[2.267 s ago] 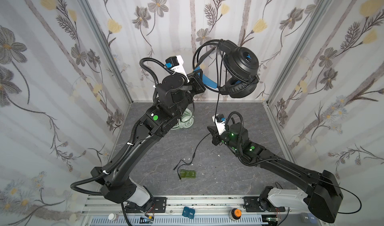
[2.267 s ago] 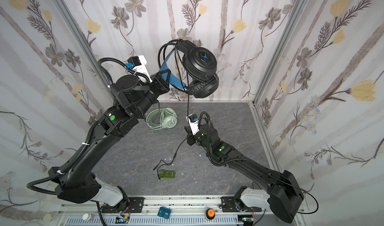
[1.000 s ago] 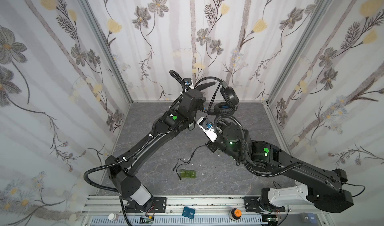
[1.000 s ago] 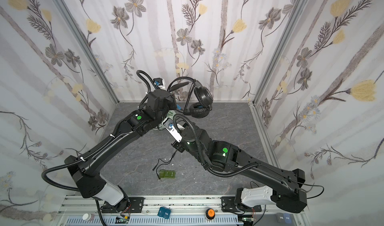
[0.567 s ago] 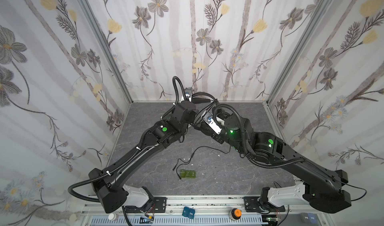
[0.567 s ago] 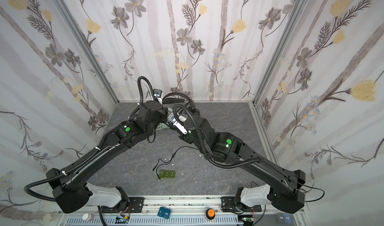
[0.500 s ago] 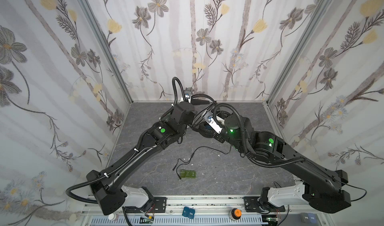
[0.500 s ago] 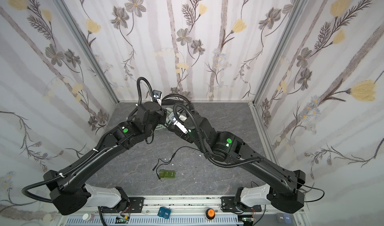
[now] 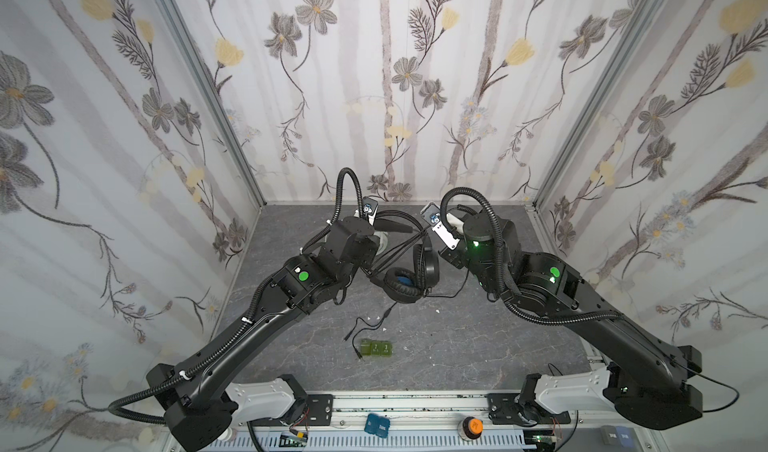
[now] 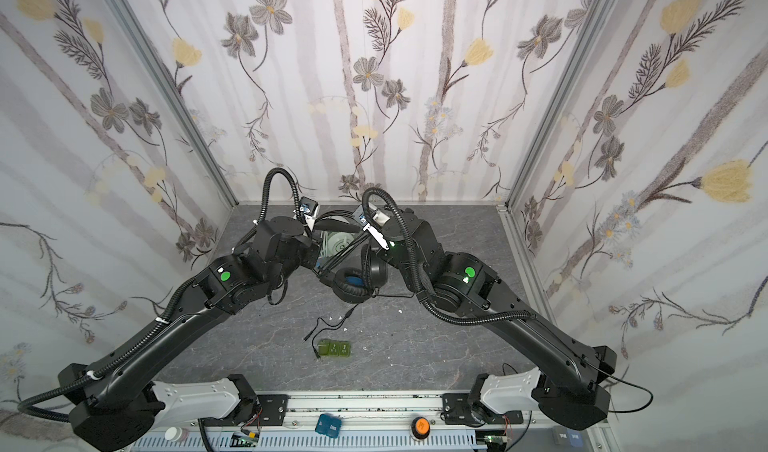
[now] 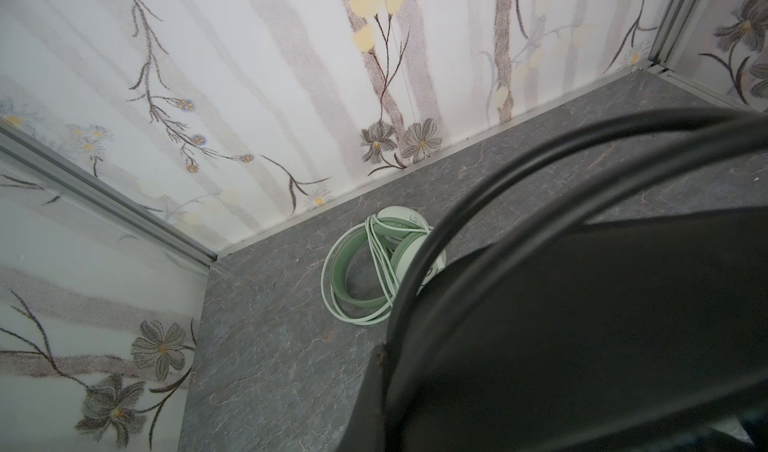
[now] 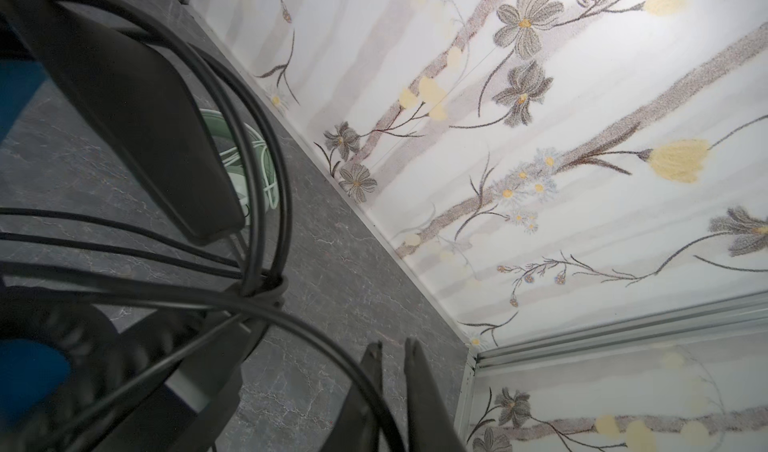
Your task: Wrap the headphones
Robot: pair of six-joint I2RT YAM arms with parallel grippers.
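The black headphones (image 9: 409, 273), with blue inside the ear cups, sit low over the middle of the grey floor. Their black cable (image 9: 395, 248) is looped several times round the headband. My left gripper (image 9: 399, 224) is shut on the headband, which fills the near part of the left wrist view beside one finger (image 11: 375, 387). My right gripper (image 12: 390, 352) hangs just right of the headphones, its fingertips a narrow gap apart, and the cable (image 12: 332, 346) crosses one finger. The mint green headphones (image 11: 374, 271), wound in their white cable, lie by the back wall and also show as the mint green headphones (image 10: 338, 242).
A small set of green blocks (image 9: 376, 349) lies toward the front of the floor, with the black cable's loose plug end (image 9: 365, 329) trailing beside it. Patterned walls close in the back and both sides.
My left arm has brought the black headphones down from near the back wall to the middle of the floor. The right wrist has drawn off to the right and its jaws have parted slightly.
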